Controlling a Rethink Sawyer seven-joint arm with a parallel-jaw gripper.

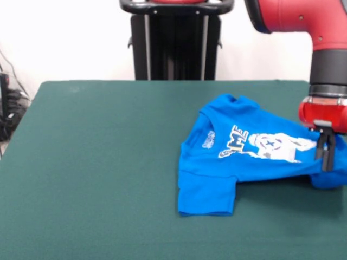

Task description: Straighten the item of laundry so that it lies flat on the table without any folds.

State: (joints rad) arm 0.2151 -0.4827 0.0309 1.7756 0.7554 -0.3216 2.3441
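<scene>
**Red arm comes down on a rumpled blue T-shirt at the desk's edge**

A single red and black robot arm [325, 49] enters from the upper corner above the shirt, bends at a red elbow and drops straight down through a black wrist to a red collar. Beneath it the dark gripper [324, 154] points downward, its tips set against the cloth at the end of the shirt farthest from the printed lettering. Its fingers stand close together, and they pinch the fabric.

One blue T-shirt [244, 157] lies on the green desk [97, 162], and nothing else rests on the felt. The shirt is not flat: a white print and the letters "ME" run tilted across its chest, one sleeve pokes up toward the black pedestal [176, 40] behind, and a squared flap hangs out from the lettered end toward the desk's near edge. The raised cloth shadows the desk below the print.

Beyond the shirt's lettered end the felt runs bare and wide to the desk's far side edge. At the gripper's end the shirt reaches the frame's border, with little room showing.
</scene>
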